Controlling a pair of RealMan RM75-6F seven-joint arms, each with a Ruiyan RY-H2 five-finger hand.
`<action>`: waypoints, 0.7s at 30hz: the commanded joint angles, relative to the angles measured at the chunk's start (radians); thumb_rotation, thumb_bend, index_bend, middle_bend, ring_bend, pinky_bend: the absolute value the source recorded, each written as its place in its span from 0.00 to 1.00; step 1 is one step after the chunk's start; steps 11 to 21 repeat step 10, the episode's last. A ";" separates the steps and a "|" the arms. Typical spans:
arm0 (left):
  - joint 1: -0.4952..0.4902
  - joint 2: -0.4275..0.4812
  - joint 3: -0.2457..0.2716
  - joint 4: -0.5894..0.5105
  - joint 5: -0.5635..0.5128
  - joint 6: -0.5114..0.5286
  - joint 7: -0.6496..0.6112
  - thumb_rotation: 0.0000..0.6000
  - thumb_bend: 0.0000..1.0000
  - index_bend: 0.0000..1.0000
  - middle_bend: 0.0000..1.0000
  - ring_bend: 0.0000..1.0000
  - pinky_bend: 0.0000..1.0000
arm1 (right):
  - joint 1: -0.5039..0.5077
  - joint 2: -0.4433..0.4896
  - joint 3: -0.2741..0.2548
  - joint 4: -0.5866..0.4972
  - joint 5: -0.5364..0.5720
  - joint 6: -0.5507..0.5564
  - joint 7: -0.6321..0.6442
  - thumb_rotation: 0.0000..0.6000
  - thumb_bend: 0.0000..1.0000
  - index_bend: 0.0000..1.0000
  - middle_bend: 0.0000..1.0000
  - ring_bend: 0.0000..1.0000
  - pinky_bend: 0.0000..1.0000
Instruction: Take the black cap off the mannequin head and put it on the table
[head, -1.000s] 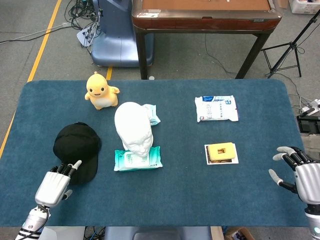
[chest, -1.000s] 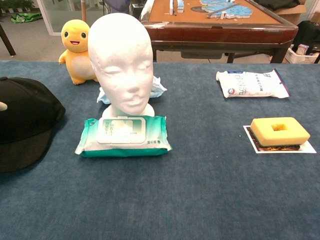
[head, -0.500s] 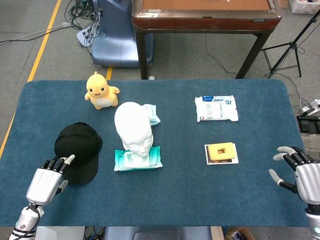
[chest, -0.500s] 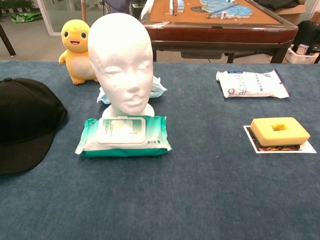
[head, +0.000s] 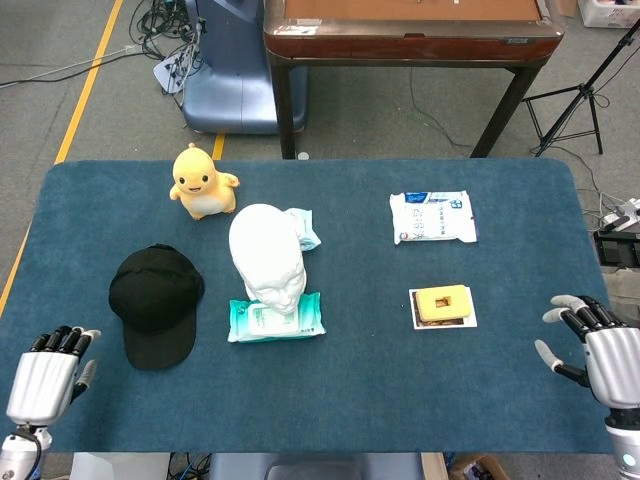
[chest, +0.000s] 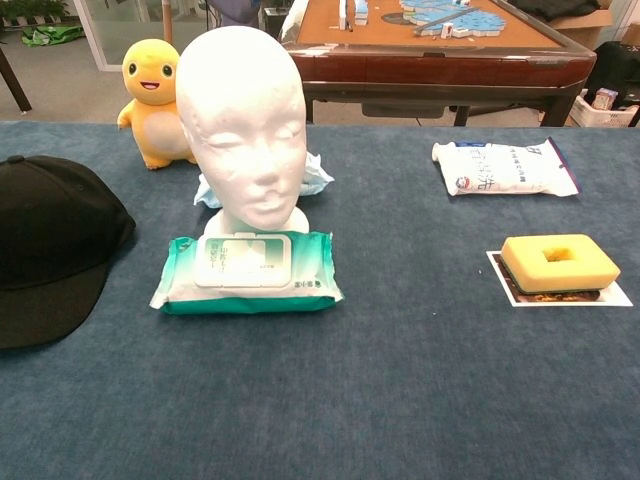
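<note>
From the head view, the black cap lies flat on the blue table, at about 9 o'clock from the white mannequin head. The head is bare on top and stands behind a green pack of wipes. A yellow toy duck sits at 11 o'clock from the head. A white packet lies at 2 o'clock from the head, and a yellow sponge rests on a small card at 3 o'clock. The left hand is at the table's near left corner, at 7 o'clock from the cap and apart from it. Its fingers point up, side by side, holding nothing. The right hand is at the near right edge, fingers spread, holding nothing.

From the chest view, the black cap lies at 9 o'clock from the mannequin head. The wipes touch the head's base. No hand shows here.
</note>
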 joint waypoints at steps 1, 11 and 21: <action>0.009 0.009 -0.010 0.004 0.007 0.014 -0.014 1.00 0.28 0.38 0.42 0.32 0.42 | 0.000 0.001 -0.001 0.002 -0.003 0.001 0.002 1.00 0.25 0.46 0.34 0.28 0.50; 0.011 0.011 -0.041 -0.001 -0.034 -0.016 -0.014 1.00 0.28 0.39 0.42 0.32 0.42 | 0.010 0.011 0.013 0.006 0.029 -0.024 0.024 1.00 0.24 0.46 0.34 0.28 0.50; 0.011 0.011 -0.041 -0.001 -0.034 -0.016 -0.014 1.00 0.28 0.39 0.42 0.32 0.42 | 0.010 0.011 0.013 0.006 0.029 -0.024 0.024 1.00 0.24 0.46 0.34 0.28 0.50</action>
